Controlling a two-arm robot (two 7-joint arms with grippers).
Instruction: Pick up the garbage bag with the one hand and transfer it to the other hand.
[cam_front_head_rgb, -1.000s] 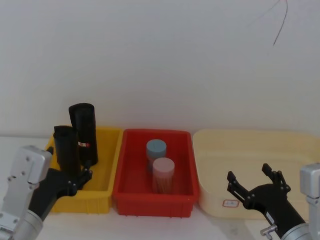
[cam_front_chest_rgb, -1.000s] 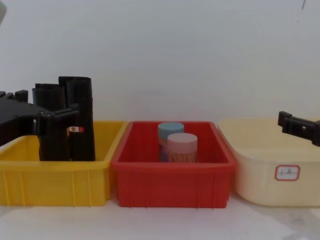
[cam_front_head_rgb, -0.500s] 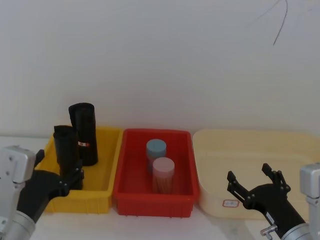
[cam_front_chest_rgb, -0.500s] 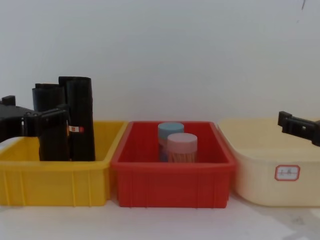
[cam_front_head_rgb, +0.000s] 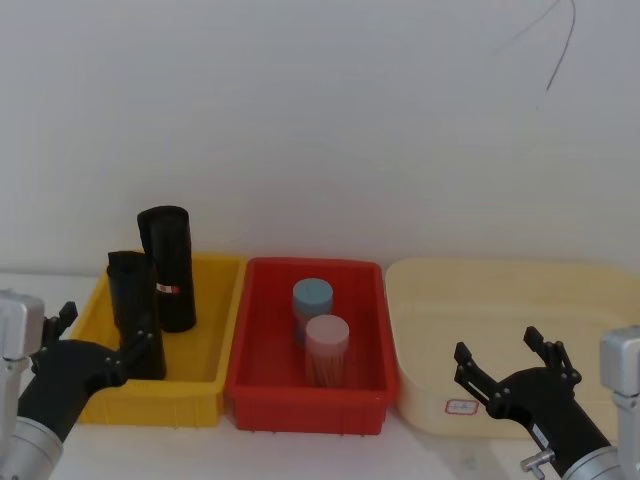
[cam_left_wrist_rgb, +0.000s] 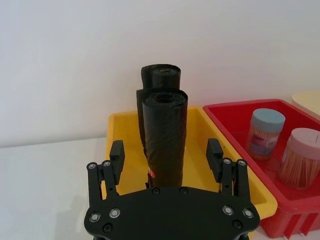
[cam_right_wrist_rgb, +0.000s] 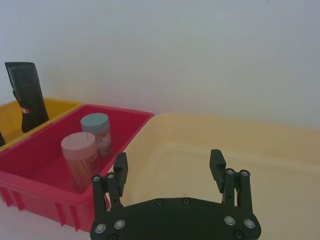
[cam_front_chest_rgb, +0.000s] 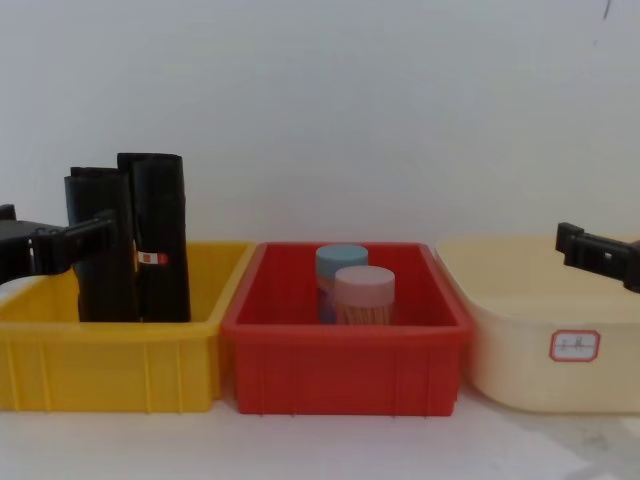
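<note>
We see bag upright in yellow bin, left of frame. Left gripper spread, lower left, just before bag. Right gripper spread, lower right, by cream tub.

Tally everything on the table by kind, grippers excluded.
Black plastic-bag rolls: 2 (plain roll, stickered roll)
Jars: 2 (blue-lidded jar, pink-lidded jar)
Plastic bins: 3 (yellow bin, red bin, cream bin)
Total: 7

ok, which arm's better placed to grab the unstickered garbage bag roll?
Left. The left gripper is open and lined up with the garbage bag in the yellow bin. The right gripper, also open, sits by the cream bin, with the red bin between.
</note>
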